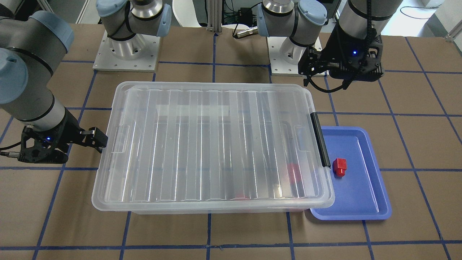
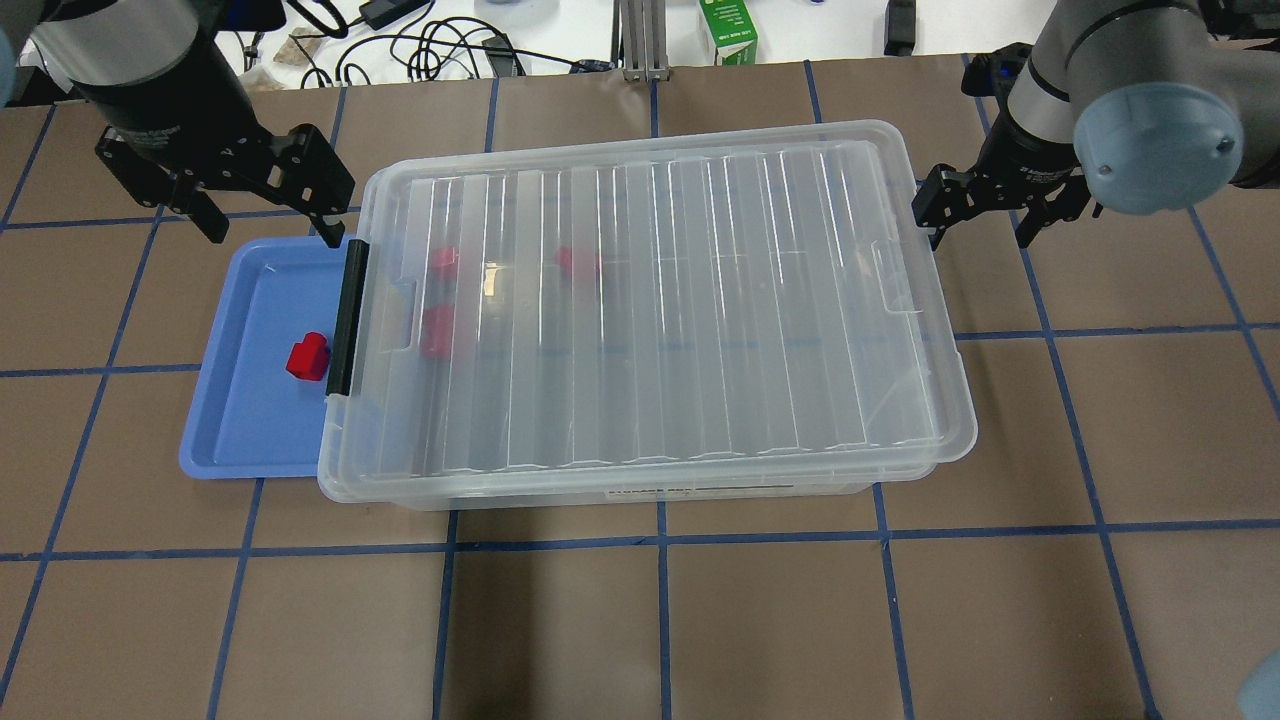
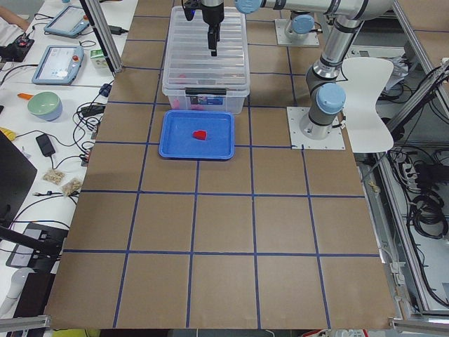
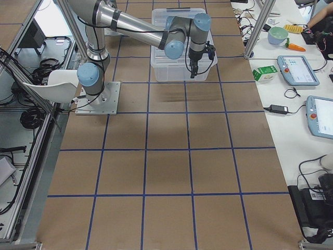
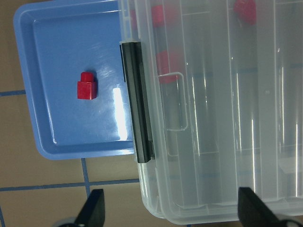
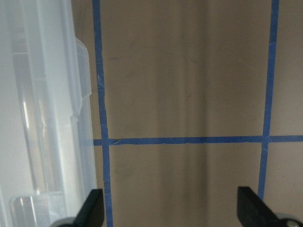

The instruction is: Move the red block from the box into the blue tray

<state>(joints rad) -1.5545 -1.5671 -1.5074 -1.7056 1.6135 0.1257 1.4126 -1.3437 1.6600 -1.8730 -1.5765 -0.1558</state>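
Observation:
The red block (image 2: 307,357) lies in the blue tray (image 2: 250,430), free of any gripper; it also shows in the left wrist view (image 5: 86,86). The tray sits against the box's (image 2: 650,310) short end with the black clip (image 2: 345,315). The box's ribbed lid is on. My left gripper (image 2: 265,215) is open and empty, up above the tray's far end and the box corner. My right gripper (image 2: 985,215) is open and empty, just off the box's opposite short end, over bare table.
Three more red pieces show blurred through the lid near the clip end, one of them (image 2: 443,262) close to the far wall. The brown table (image 2: 660,620) has a blue tape grid. Cables and a green carton (image 2: 728,30) lie beyond the far edge.

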